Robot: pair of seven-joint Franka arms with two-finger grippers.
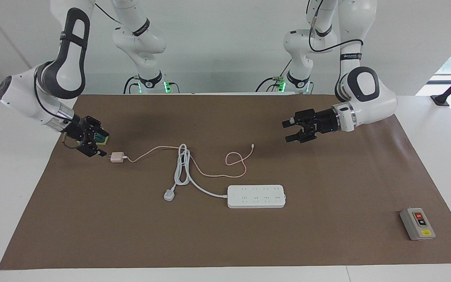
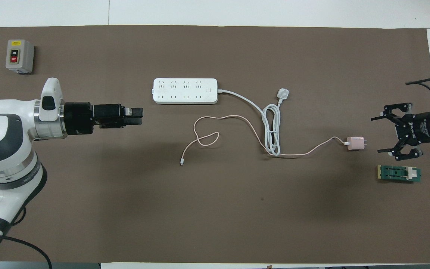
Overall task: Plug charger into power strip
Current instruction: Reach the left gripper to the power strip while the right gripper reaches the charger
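Note:
The pale-pink charger (image 1: pixel 116 157) (image 2: pixel 355 143) lies on the brown mat, its prongs toward the right arm's end of the table. Its thin pink cable (image 1: pixel 236 156) (image 2: pixel 237 118) runs toward the middle in loose loops. My right gripper (image 1: pixel 100 140) (image 2: pixel 381 135) is open, raised beside the charger on the prong side, a short gap from it. The white power strip (image 1: pixel 256 196) (image 2: pixel 185 90) lies flat, farther from the robots than the cable. My left gripper (image 1: pixel 288 131) (image 2: pixel 139 115) is open and empty, raised over bare mat.
The strip's thick white cord (image 1: pixel 181 164) (image 2: pixel 272 130) is bundled over the pink cable and ends in a white three-pin plug (image 1: pixel 169 195) (image 2: pixel 283 93). A small green part (image 2: pixel 399 173) lies by the right gripper. A grey button box (image 1: pixel 417 224) (image 2: pixel 19 56) stands at the left arm's end.

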